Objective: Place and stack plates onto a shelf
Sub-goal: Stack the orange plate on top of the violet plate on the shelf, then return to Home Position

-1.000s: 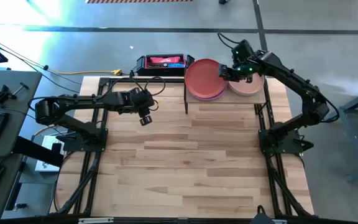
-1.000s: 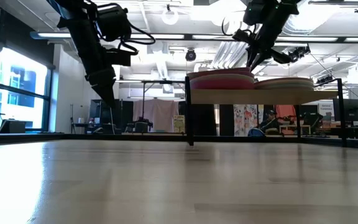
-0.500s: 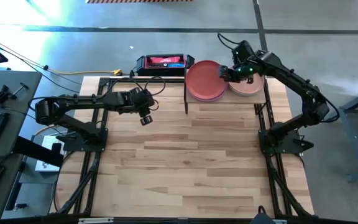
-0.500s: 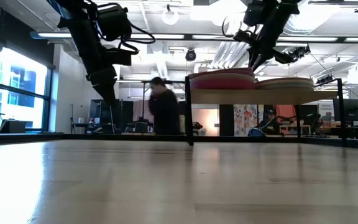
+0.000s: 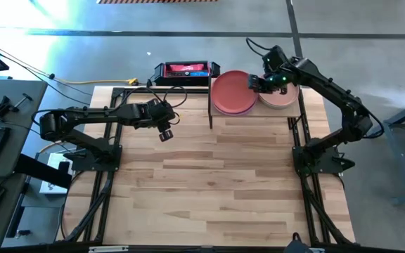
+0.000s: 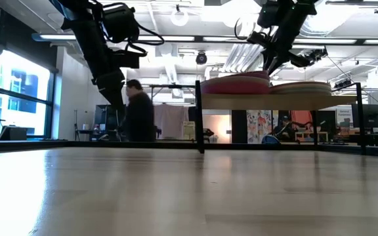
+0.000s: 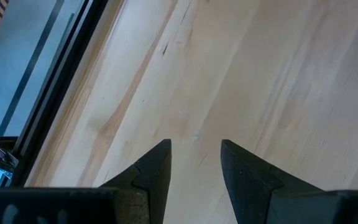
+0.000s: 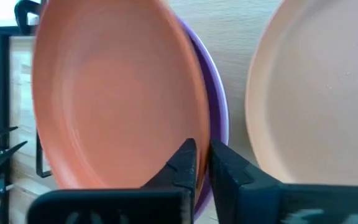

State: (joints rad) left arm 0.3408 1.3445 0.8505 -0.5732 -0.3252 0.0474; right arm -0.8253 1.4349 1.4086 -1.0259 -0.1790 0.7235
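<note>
Up on the shelf (image 5: 255, 116) at the far end of the table (image 5: 216, 183) sit two piles of plates. The left pile has a red plate (image 5: 232, 90) on top. Under it a purple plate (image 8: 215, 112) peeks out at the edge. The right pile has a peach plate (image 5: 284, 98) on top. The two piles sit just beside each other.

The right gripper (image 5: 256, 82) is over the shelf, at the edge of the red plate, on the side by the peach plate. In the right wrist view its two fingers (image 8: 182, 163) are very close together, with only a thin gap. The rim of the red plate sits right at that gap. The fingers look pinched on the rim, but I cannot tell for sure if they grip it.

In the low view the red plate (image 6: 233, 84) lies nearly flat on its pile, and the right gripper (image 6: 268, 65) comes down to it from above.

The left gripper (image 5: 164, 133) waits over the left side of the table, well apart from the shelf. Its fingers (image 7: 156, 168) are spread apart and hold nothing. Only bare wood shows under them.

A black and red box (image 5: 183, 71) lies just behind the table. In the room behind, a person (image 6: 136, 111) in dark clothes stands far off.
</note>
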